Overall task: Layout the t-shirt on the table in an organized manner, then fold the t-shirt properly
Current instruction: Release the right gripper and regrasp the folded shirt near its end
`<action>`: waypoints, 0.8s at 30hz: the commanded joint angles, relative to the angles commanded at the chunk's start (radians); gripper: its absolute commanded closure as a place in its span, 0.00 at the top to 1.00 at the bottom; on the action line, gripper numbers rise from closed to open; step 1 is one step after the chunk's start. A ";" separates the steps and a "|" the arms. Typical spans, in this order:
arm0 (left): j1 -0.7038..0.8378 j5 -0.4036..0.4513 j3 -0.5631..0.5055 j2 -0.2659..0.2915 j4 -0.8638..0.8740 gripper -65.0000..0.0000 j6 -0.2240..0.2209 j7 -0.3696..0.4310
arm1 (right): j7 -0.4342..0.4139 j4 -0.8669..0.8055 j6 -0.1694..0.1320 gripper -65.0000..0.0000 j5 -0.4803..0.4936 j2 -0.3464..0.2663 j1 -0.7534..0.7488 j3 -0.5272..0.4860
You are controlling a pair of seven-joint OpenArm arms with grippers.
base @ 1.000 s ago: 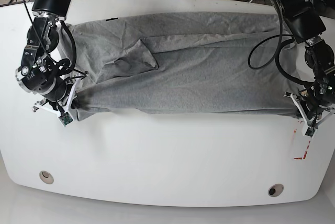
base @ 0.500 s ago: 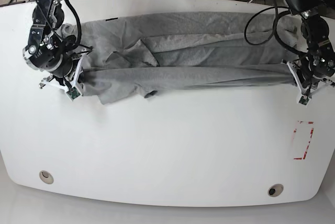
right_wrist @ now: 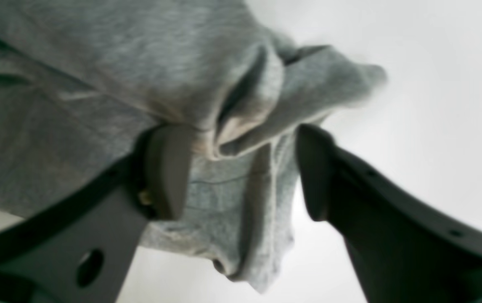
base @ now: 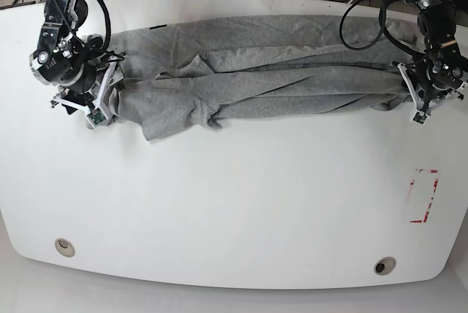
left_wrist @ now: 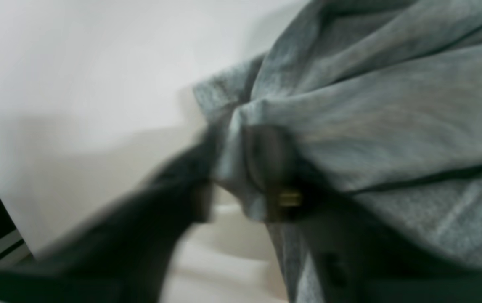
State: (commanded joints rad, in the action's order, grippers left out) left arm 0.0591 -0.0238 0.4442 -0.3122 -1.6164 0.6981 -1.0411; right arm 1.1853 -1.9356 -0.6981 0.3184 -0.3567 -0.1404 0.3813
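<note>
The grey t-shirt (base: 263, 72) lies stretched across the far part of the white table (base: 234, 203), folded lengthwise and wrinkled, with a loose flap hanging at its front left. No lettering shows. My left gripper (base: 418, 105) is at the shirt's left end. In the left wrist view it (left_wrist: 237, 185) is blurred and pinches a bunched fold of the shirt (left_wrist: 371, 105). My right gripper (base: 101, 112) is at the shirt's right end. In the right wrist view it (right_wrist: 241, 172) has its jaws wide apart, with a shirt corner (right_wrist: 245, 109) loose between them.
A red tape rectangle (base: 423, 196) marks the table's right side. Two round grommet holes sit near the front edge, one on the left (base: 64, 246) and one on the right (base: 385, 265). Cables and a floor lie behind the table's far edge.
Both grippers have moved toward the far edge with the shirt's near edge, folding it over the rest. The shirt band is now narrower and the red tape mark is uncovered.
</note>
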 joint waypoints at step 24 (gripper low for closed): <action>-0.057 0.000 -0.002 -0.018 -0.008 0.71 0.000 0.000 | -0.023 0.344 0.000 0.74 -0.009 0.221 0.330 -0.058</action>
State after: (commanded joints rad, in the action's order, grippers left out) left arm 0.0023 -0.0238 0.4427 -0.3307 -1.6241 0.6981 -1.0411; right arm 1.1623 -1.5919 -0.6981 0.3092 -0.1358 0.1895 0.3230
